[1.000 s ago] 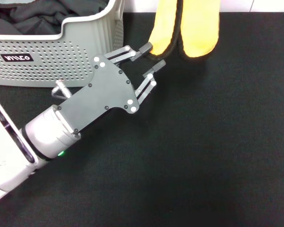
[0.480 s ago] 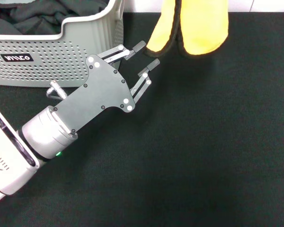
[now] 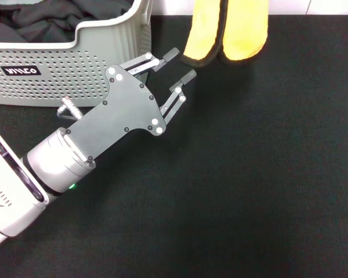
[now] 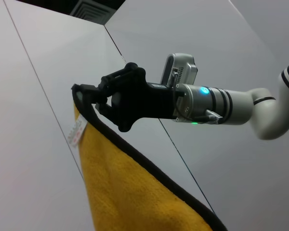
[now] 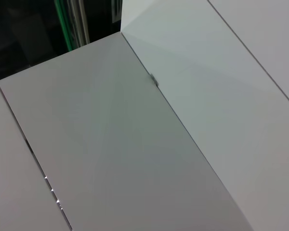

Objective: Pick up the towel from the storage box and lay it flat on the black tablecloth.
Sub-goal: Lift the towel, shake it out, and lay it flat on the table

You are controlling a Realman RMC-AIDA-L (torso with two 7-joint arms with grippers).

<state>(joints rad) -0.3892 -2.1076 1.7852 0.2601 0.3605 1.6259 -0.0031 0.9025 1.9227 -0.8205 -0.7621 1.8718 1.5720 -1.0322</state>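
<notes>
Left gripper (image 3: 180,65): reaching far-right over black tablecloth (image 3: 249,174), fingers spread, just beside towel (image 3: 226,35). Right gripper (image 4: 89,96): raised, pinching towel's corner. Storage box (image 3: 64,63): far left.

The left arm reaches in from the near left corner of the bench, its white forearm and silver wrist angled up toward the far edge. The left tool (image 3: 178,65) has its fingers spread apart, holding nothing. The right tool (image 4: 89,96), seen from the left wrist, is raised high with its fingers closed on a cloth corner.
</notes>
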